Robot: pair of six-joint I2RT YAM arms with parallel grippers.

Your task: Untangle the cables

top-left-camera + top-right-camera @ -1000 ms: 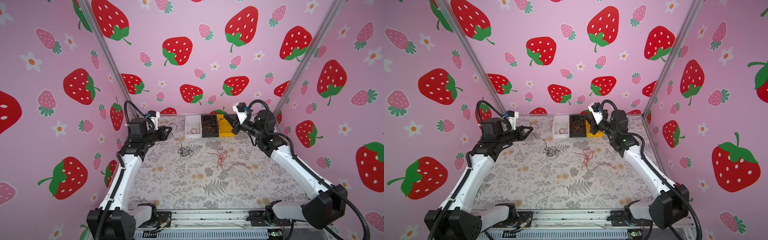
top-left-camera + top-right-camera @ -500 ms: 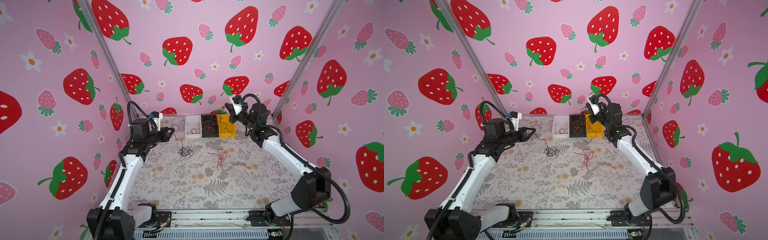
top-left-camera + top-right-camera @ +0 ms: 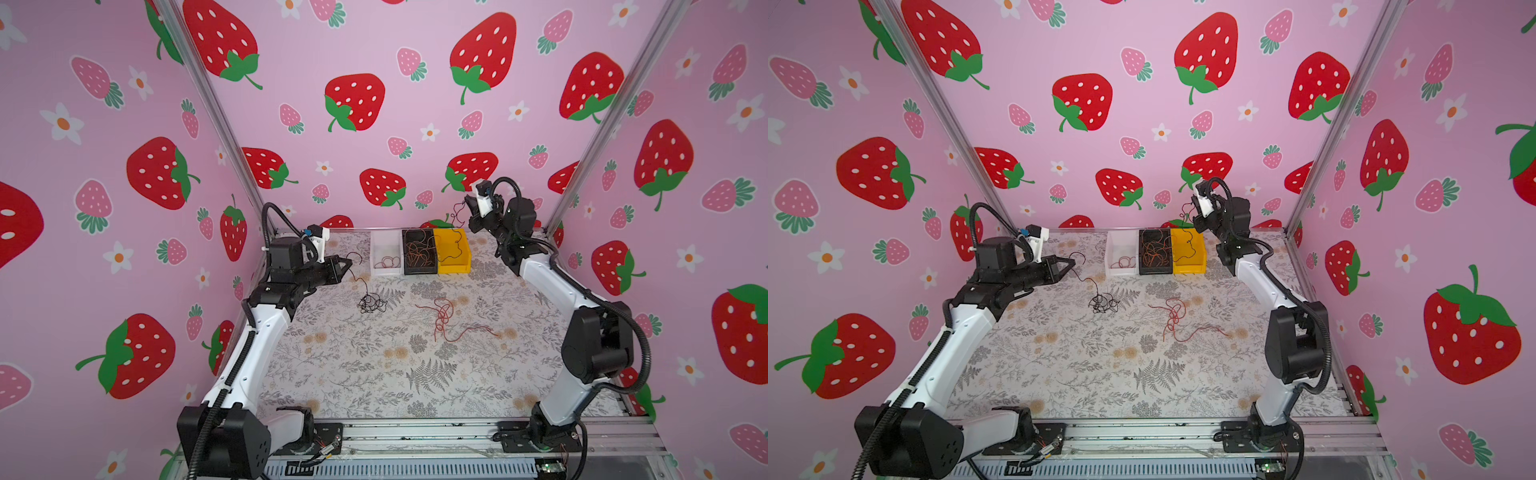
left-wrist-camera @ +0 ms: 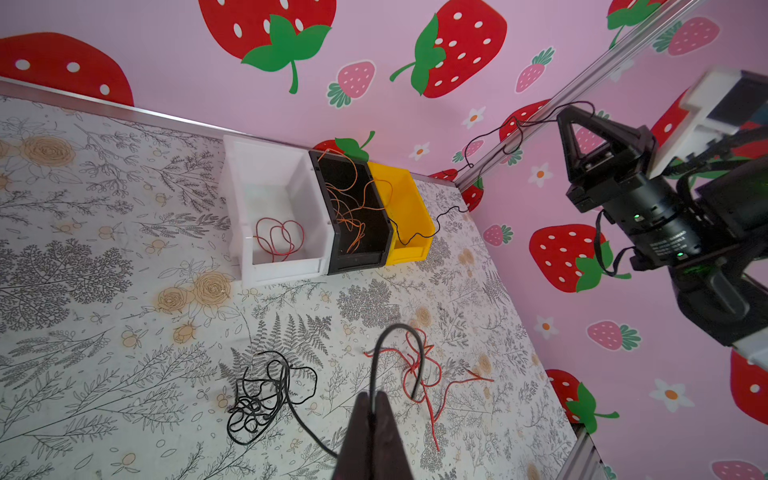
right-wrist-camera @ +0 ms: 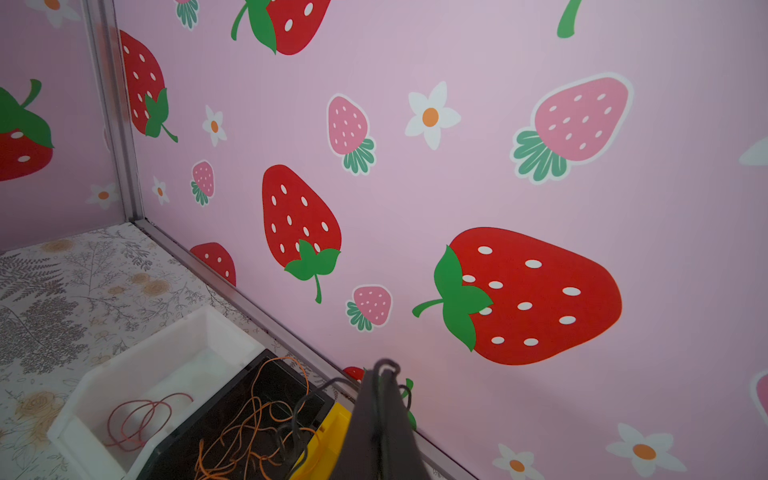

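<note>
Left fingers (image 4: 361, 436) pinch a hair-fine black wire (image 4: 397, 325) trailing to a curly tangle (image 3: 371, 302) mid-surface, while right fingers (image 5: 363, 424) pinch a kinked black strand (image 5: 296, 415) over the yellow plastic bin (image 3: 455, 268) at the surface's far edge

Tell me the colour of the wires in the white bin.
Red wires, best seen in the left wrist view.

The near half of the tabletop (image 3: 374, 374) is bare, free for either arm. Further back, the black tangle (image 3: 371, 302) and the red cables (image 3: 444, 318) lie well apart, with a clear lane between them. The white bin (image 3: 386, 271), black bin (image 3: 419, 271) and yellow bin (image 3: 454, 268) stand touching along the back wall (image 3: 374, 124). A hanging black cable (image 4: 441, 215) drops from the right claw (image 3: 467, 203) into the yellow bin. A black strand (image 4: 309, 431) slants from the left claw (image 3: 349, 262) to the tangle.
</note>
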